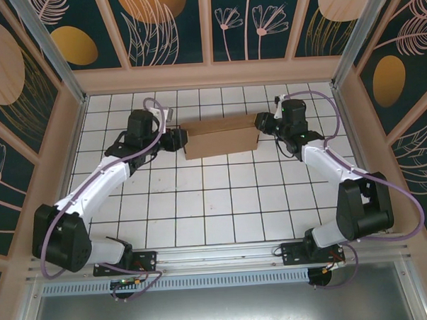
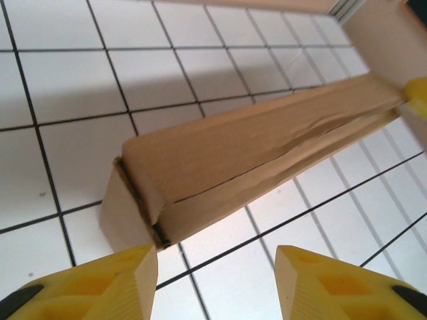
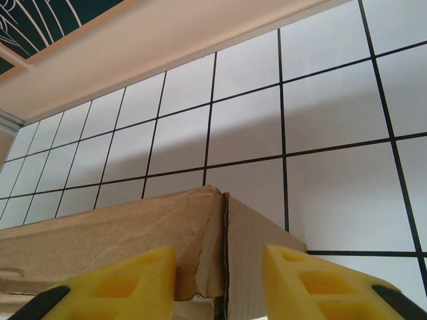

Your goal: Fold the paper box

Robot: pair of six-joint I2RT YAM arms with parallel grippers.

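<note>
Nothing is legible: the paper box [image 1: 221, 137] bears no writing, label or number.

The top camera sits high behind the arm bases [image 1: 126, 263], looking down and forward over the white gridded table [image 1: 215, 202]. The left wrist camera rides low and close, peering past its own yellow fingertips [image 2: 100, 287] along the brown folded cardboard box [image 2: 253, 147] from its left end — the right wrist camera, closer still, faces the opposite end. All three share box and tiles.

Matt, creased brown cardboard paper box [image 1: 222, 137]
</note>
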